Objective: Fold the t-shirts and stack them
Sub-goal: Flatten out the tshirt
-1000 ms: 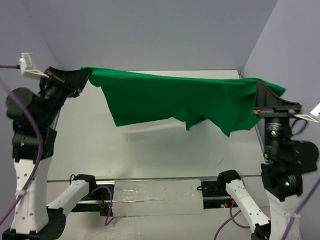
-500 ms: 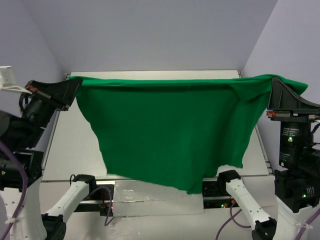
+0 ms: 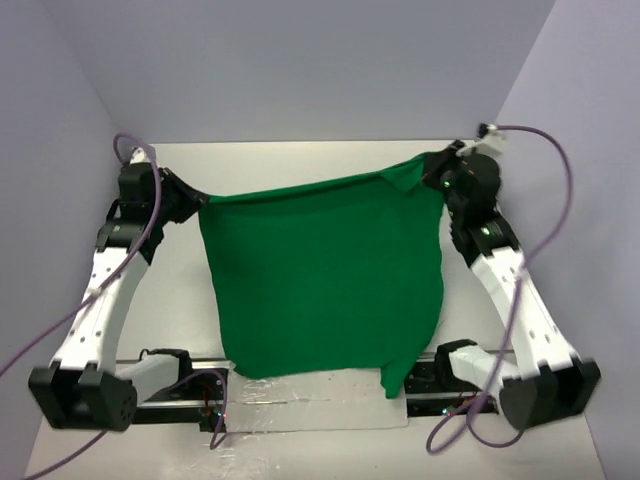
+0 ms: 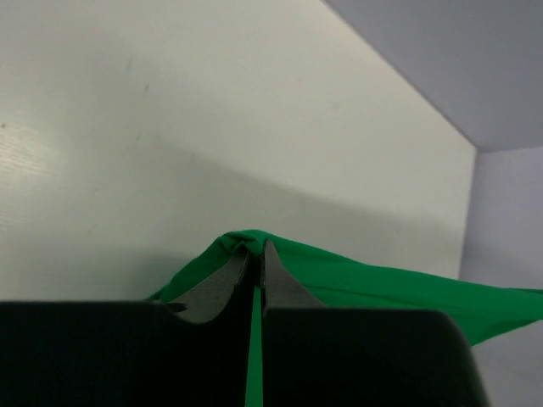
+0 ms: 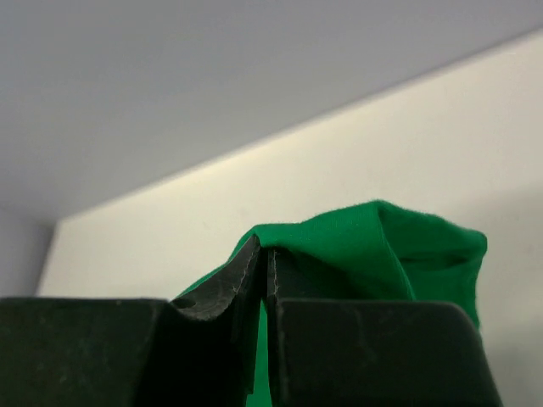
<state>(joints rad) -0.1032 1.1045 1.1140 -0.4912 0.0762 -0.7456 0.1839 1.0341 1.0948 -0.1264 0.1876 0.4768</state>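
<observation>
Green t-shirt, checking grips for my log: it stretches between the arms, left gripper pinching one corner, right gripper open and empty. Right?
No: the right gripper is shut on the other corner of the green t-shirt, as the right wrist view shows. The left gripper does pinch one corner.

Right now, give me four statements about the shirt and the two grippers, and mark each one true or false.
1. The left gripper is shut on a corner of the green t-shirt. True.
2. The right gripper is open and holds nothing. False: it is shut on the t-shirt's opposite far corner.
3. The t-shirt is spread out between the two grippers. True.
4. A second, folded shirt lies beside it. False: only this one garment shows on the table.
</observation>
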